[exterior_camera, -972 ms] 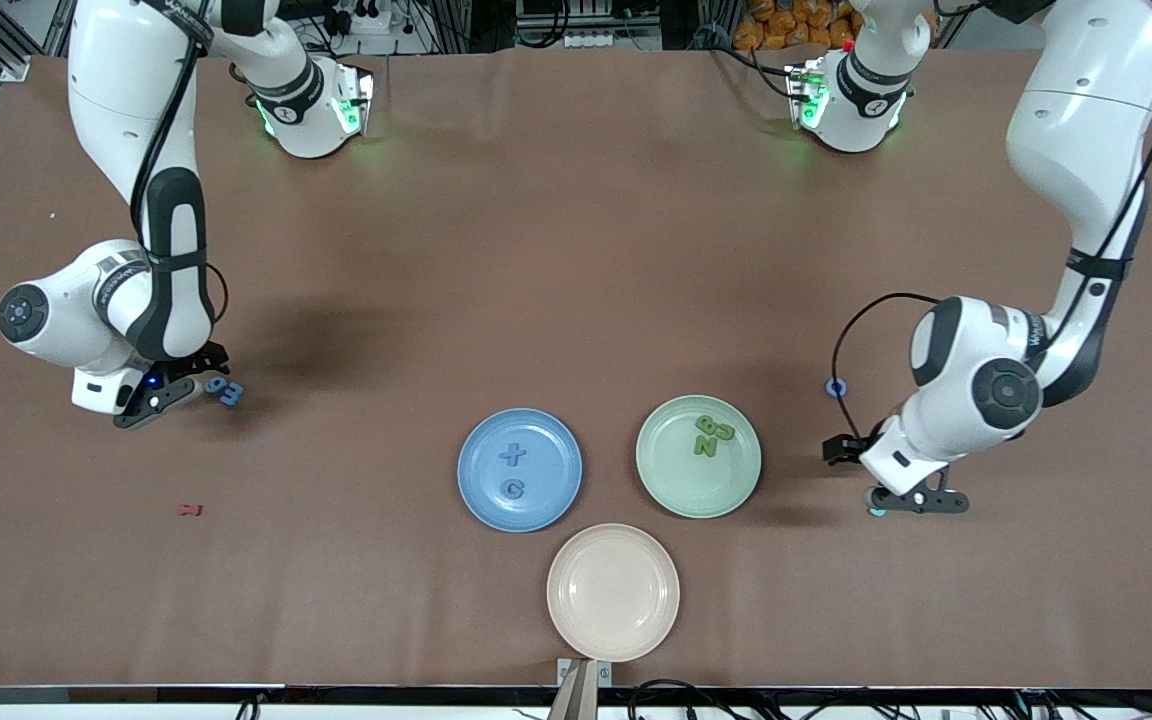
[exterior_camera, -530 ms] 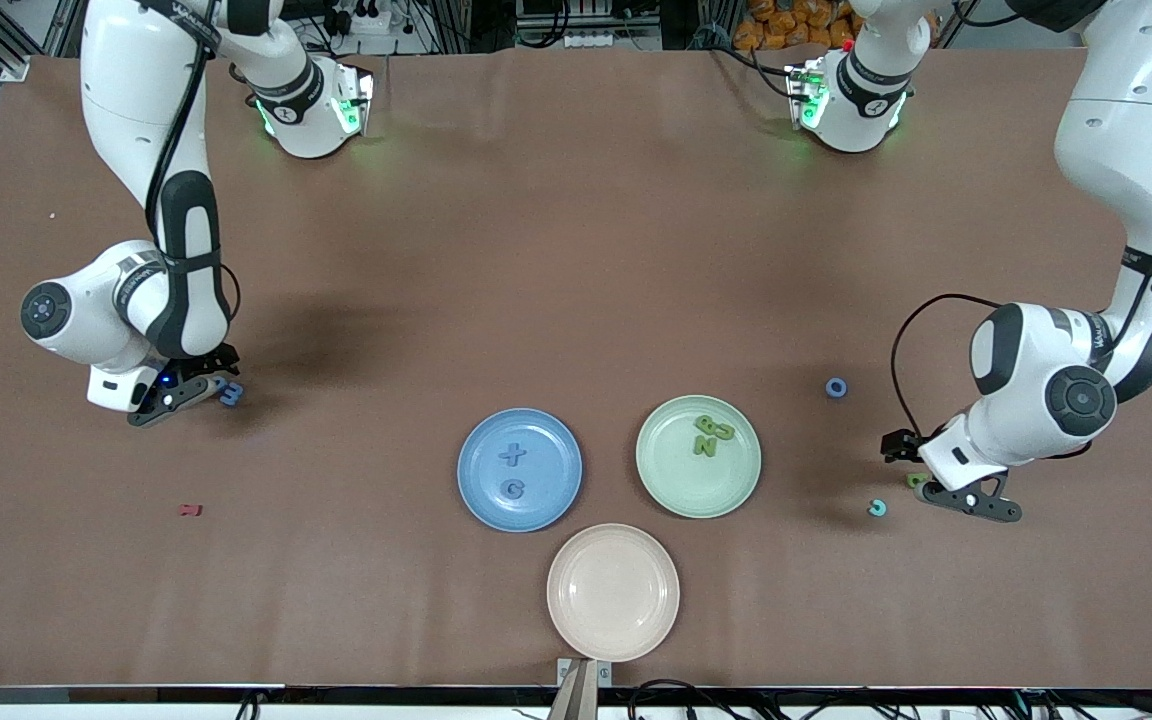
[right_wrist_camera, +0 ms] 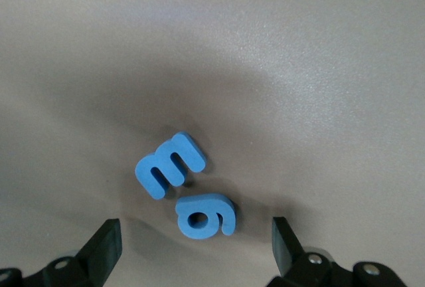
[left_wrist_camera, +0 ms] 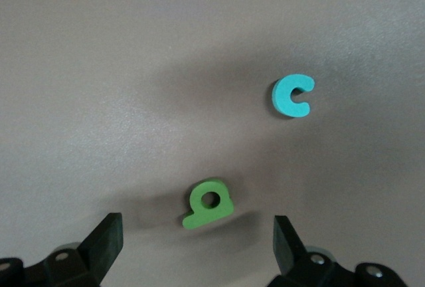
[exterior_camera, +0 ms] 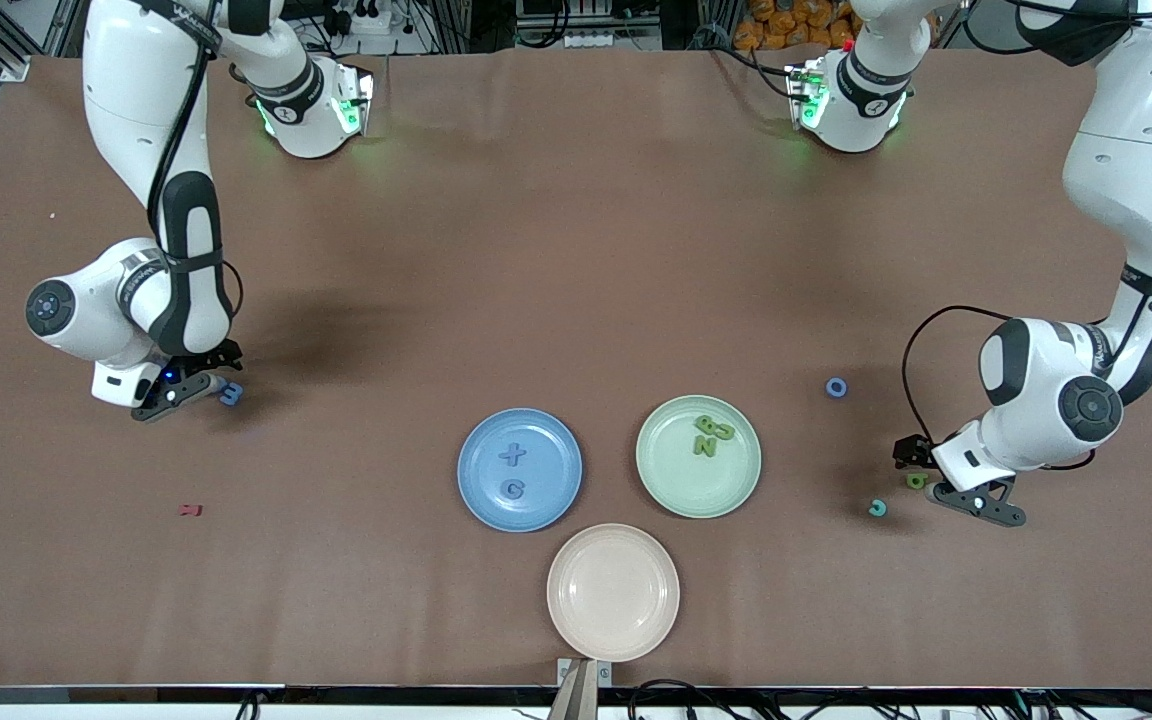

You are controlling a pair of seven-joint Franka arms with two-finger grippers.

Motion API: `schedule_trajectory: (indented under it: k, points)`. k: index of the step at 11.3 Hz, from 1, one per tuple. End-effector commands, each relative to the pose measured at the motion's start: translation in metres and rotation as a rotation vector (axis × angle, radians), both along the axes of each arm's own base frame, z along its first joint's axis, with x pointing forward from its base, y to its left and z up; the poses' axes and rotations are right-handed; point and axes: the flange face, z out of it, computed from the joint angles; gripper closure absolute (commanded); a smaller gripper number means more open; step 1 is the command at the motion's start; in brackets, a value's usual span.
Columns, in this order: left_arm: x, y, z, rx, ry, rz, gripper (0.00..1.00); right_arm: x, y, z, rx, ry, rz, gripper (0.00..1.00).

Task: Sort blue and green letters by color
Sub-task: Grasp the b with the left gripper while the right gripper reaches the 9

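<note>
Lying flat on the worktop, thin light foam letters need edge pinches: left end effector (left_wrist_camera: 196, 244) wide over green letter (left_wrist_camera: 208, 204), right end effector (right_wrist_camera: 196, 244) wide over blue pair (right_wrist_camera: 188, 187).

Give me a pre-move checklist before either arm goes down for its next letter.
1. Left gripper open: ok, jaws spread wide over the table.
2. Green letter lined up between the left gripper's jaws: ok; it lies flat, apart from the teal letter C.
3. Right gripper open: ok.
4. Single target for the right gripper: not ok; the blue letter shaped like an E or 3 and the blue digit 6 lie close together, touching or nearly so.
5. Blue plate has room: ok, it holds only two blue pieces.
6. Green plate has room: ok, a few green letters lie in it.
</note>
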Motion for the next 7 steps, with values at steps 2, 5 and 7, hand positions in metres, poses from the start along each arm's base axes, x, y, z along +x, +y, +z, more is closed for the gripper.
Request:
schedule_trajectory:
  k: [2, 5, 7]
  points:
    - [0.0054, -0.0021, -0.0052, -0.003, -0.031, -0.026, 0.00, -0.0099, 0.0030, -0.0032, -0.008, -0.044, -0.027, 0.00]
    - [0.0069, -0.0027, -0.0046, -0.007, -0.051, -0.023, 0.12, -0.0102, 0.0020, -0.0039, -0.008, -0.044, -0.029, 0.00]
    - [0.0067, -0.0041, -0.0057, -0.009, -0.052, -0.014, 0.52, -0.0096, 0.0011, -0.0036, -0.008, -0.049, -0.034, 0.00]
